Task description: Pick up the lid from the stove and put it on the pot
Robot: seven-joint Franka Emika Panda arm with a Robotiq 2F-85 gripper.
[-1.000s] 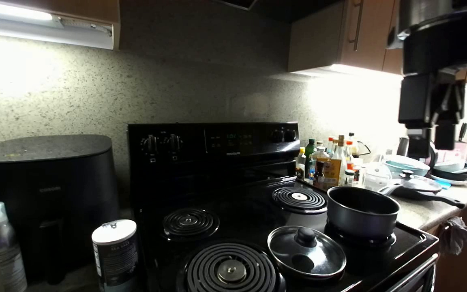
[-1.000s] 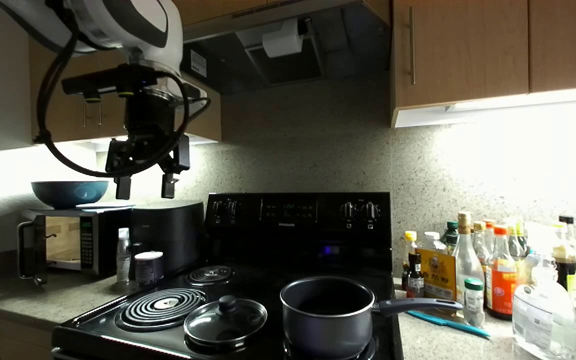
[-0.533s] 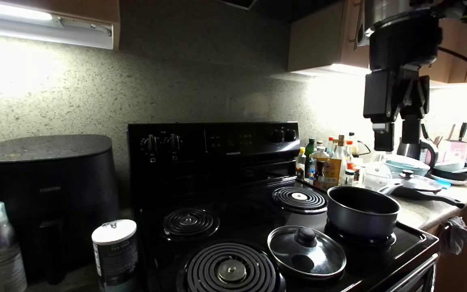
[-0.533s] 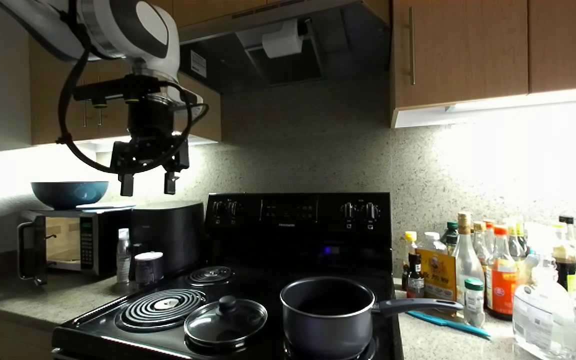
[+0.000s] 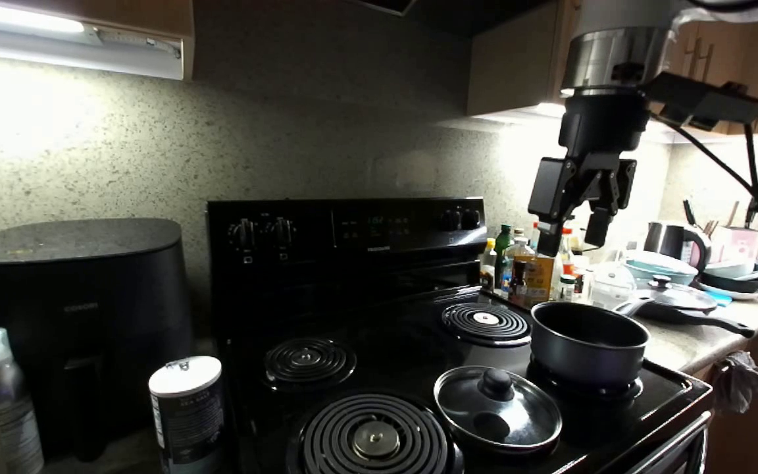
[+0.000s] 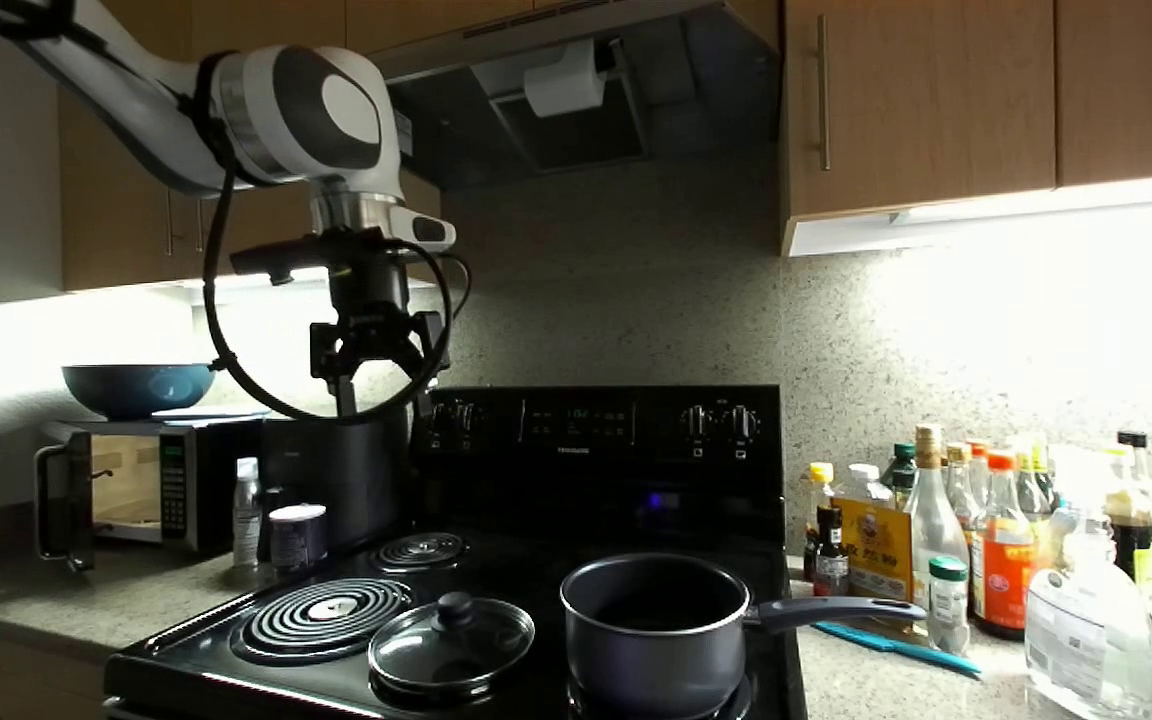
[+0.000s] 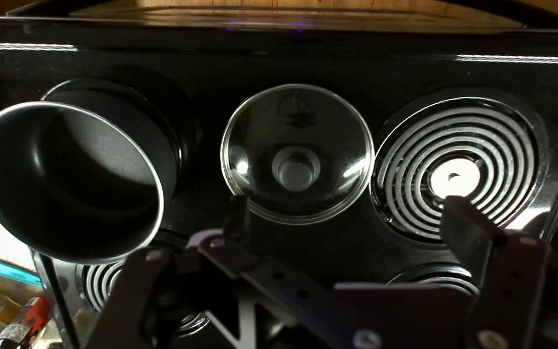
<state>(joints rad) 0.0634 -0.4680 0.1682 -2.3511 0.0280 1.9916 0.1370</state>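
Observation:
The glass lid [image 5: 468, 411] lies knob up on the black stove [image 5: 392, 355], between a bare coil burner and the pot [image 5: 589, 352]. In an exterior view the same lid [image 6: 486, 650] sits left of the pot [image 6: 654, 660], which stands uncovered on a burner with its handle over the counter. My gripper [image 5: 573, 238] hangs open well above the stove, holding nothing; the other camera also shows the gripper [image 6: 385, 402] high in the air. From the wrist, the lid [image 7: 298, 131] appears just beyond my gripper [image 7: 347, 199], closer to the left finger, with the pot [image 7: 70, 189] farther left.
A large black cooker [image 5: 76, 316] and a white-topped canister [image 5: 186, 408] stand beside the stove. Several bottles [image 6: 1001, 560] crowd the counter past the pot handle [image 6: 836, 610]. The range hood [image 6: 656, 90] overhangs the back, and a microwave [image 6: 176, 485] stands with its door ajar.
My open gripper has moved across toward the stove and tilted slightly, first rising a little, then coming lower. Lid and pot have stayed where they were.

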